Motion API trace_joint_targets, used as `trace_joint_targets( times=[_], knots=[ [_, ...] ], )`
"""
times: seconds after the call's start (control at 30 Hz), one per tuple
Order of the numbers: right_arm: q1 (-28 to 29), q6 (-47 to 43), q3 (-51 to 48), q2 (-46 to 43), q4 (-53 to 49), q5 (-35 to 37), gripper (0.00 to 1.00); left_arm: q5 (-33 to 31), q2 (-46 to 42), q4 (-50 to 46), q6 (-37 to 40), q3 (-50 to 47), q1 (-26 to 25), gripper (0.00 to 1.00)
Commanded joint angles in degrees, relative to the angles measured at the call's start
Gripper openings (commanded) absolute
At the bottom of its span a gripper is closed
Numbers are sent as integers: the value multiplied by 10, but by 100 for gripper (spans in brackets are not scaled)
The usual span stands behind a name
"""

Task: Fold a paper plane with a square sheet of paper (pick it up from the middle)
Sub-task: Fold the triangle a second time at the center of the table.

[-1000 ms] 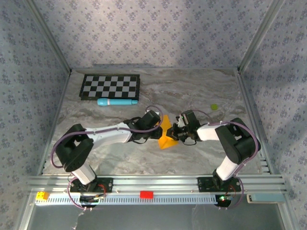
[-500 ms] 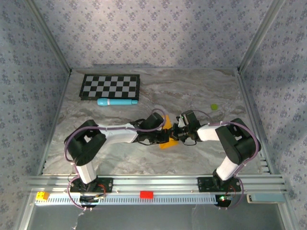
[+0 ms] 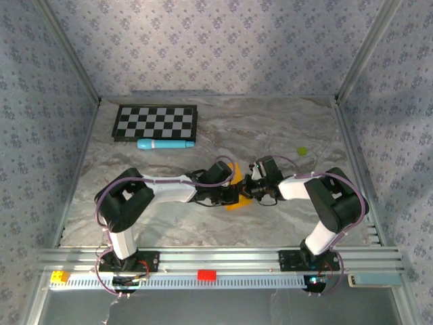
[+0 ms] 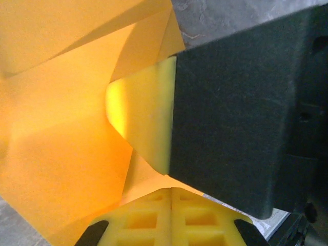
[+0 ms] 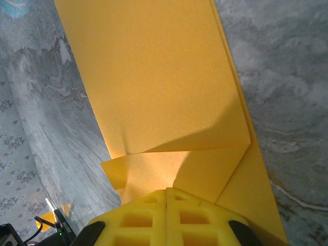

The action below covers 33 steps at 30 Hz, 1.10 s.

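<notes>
Sliding in from the left, the left hand has closed up and now pinches a raised flap of the orange sheet. Opposite it, the right hand stays clamped shut on the folded edge. The sheet sits right between both hands' fingertips, and a crease looks ready to be set.

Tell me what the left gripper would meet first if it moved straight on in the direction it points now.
The square sheet of paper: its orange folds lie directly before the shut left gripper. Just behind it, as far as depth shows, stands the right gripper.
</notes>
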Motion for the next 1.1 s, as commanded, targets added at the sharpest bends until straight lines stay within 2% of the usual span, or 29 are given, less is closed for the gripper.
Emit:
trace_joint_targets(
  times=[0.0,0.3,0.87,1.07],
  knots=[
    [-1,6,-21,10,-61,39,3,-2,10,-12,0,-6,-6,0],
    [-2,4,-22,7,-66,40,3,-22,9,-24,1,-22,-7,0],
    [-10,-3,-27,9,-72,43,3,-12,-31,37,-59,-108,-21,0],
    [-14,-3,-29,14,-69,41,3,13,-43,82,-90,-146,-22,0]
  ],
)
